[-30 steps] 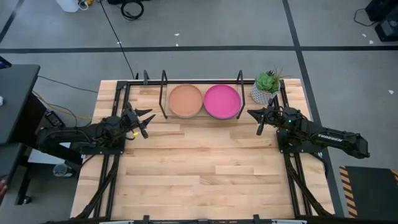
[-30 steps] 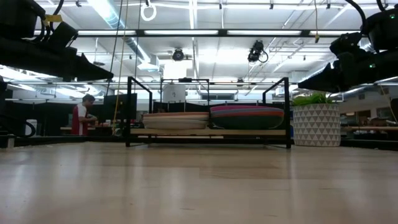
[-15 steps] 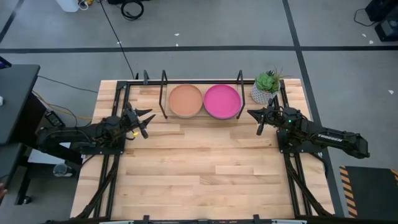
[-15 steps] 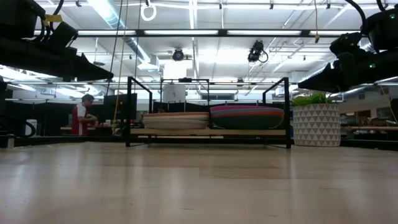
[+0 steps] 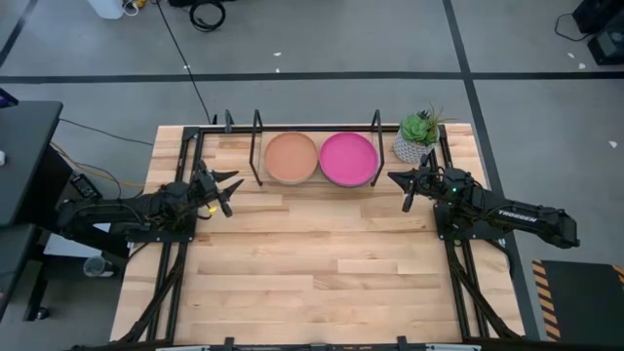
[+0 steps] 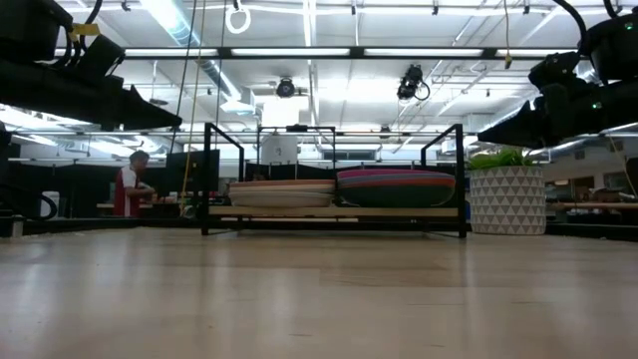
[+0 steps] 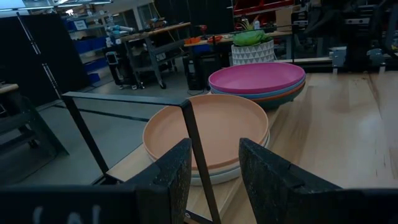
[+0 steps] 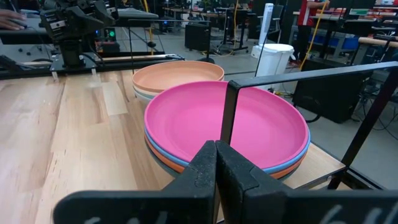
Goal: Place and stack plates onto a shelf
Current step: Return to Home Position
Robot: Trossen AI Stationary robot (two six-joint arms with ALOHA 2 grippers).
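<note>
Nothing has moved since the earlier frames. From above, the tan plate (image 5: 291, 157) and magenta plate (image 5: 348, 158) top two stacks side by side in the shelf (image 5: 257, 136) at the far edge of the table (image 5: 322, 263). The left gripper (image 5: 226, 185) and right gripper (image 5: 400, 183) hang on either side of the shelf. White lettering on the right arm (image 5: 517, 216) seems to read TROSSEN. At table height, both stacks sit level. The left wrist camera shows fingers spread and empty. The right wrist camera shows fingers pressed together, holding nothing.
</note>
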